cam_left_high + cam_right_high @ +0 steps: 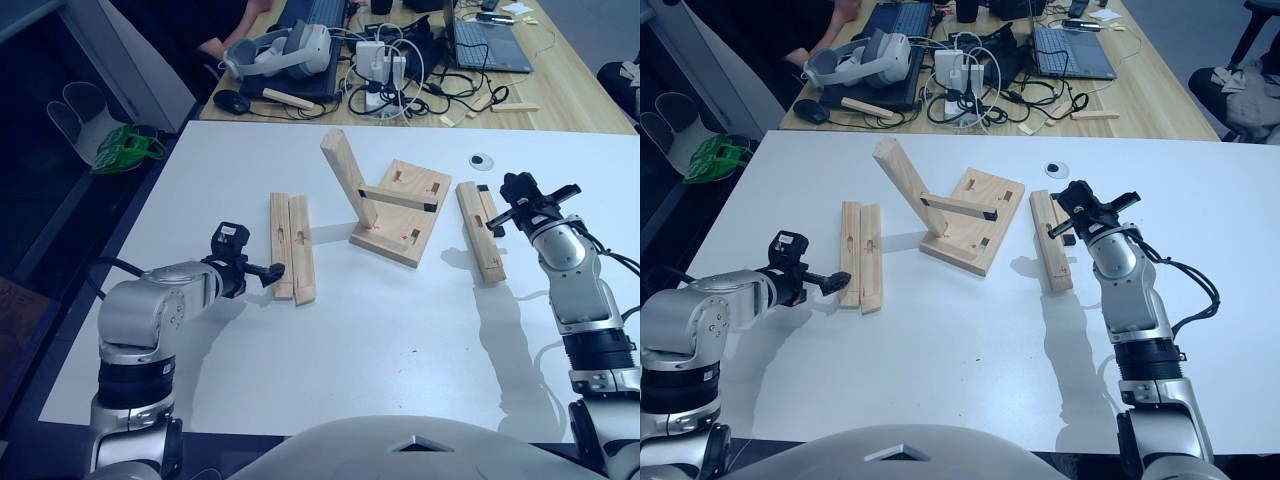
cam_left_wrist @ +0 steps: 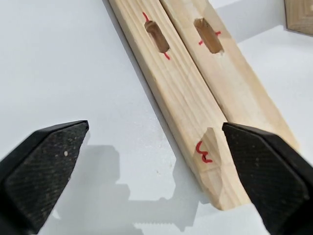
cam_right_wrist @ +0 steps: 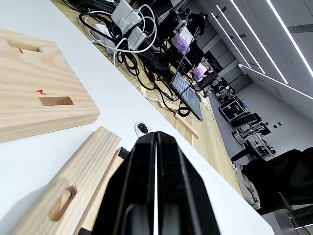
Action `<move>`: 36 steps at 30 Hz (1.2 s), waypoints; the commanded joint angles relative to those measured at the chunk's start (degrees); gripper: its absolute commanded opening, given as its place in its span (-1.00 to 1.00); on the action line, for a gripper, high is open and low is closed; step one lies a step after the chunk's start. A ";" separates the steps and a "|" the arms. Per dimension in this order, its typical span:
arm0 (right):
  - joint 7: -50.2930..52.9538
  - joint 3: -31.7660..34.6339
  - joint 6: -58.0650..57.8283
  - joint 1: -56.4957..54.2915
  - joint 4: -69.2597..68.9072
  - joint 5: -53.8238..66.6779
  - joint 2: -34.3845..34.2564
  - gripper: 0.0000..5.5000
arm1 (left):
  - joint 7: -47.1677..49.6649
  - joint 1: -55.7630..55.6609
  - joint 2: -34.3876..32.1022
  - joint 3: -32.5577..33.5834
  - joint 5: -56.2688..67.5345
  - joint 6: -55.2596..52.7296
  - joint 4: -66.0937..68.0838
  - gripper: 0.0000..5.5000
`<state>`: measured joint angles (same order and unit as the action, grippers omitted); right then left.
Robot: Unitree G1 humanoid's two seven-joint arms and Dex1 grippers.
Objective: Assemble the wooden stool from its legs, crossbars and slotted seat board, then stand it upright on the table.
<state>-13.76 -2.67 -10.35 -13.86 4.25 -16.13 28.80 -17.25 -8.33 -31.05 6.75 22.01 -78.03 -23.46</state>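
The slotted seat board (image 1: 408, 232) lies flat mid-table. One leg (image 1: 347, 176) stands tilted in it, and a crossbar (image 1: 398, 198) runs from that leg across the board. Two loose legs (image 1: 291, 246) lie side by side to the left. My left gripper (image 1: 270, 270) is open at their near end; in the left wrist view its fingers (image 2: 44, 166) straddle the end of the nearer leg (image 2: 186, 98) without touching. Another pair of wooden pieces (image 1: 478, 232) lies right of the board. My right gripper (image 1: 497, 224) hovers over them, shut and empty, its fingers (image 3: 155, 186) pressed together.
A small round black-and-white disc (image 1: 483, 159) lies on the white table (image 1: 380, 350) behind the right pieces. A wooden desk (image 1: 560, 90) with laptops, cables and a headset (image 1: 280, 50) adjoins the far edge. A green object (image 1: 125, 147) sits off the table's left corner.
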 commanded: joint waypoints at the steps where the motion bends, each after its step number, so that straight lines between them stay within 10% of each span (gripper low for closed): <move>1: 0.04 0.48 -0.64 0.06 -0.71 0.21 -0.29 -1.00 | 0.32 -4.87 3.37 2.67 1.46 -0.46 -1.37 0.83; 36: 1.31 -0.89 1.59 -2.21 1.80 -0.68 -1.52 -1.00 | 2.24 -6.04 9.17 2.99 6.66 -13.16 4.10 0.83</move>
<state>-12.81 -3.36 -9.01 -15.57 5.54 -16.31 27.39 -16.41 -14.99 -19.52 12.11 30.78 -90.86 -19.58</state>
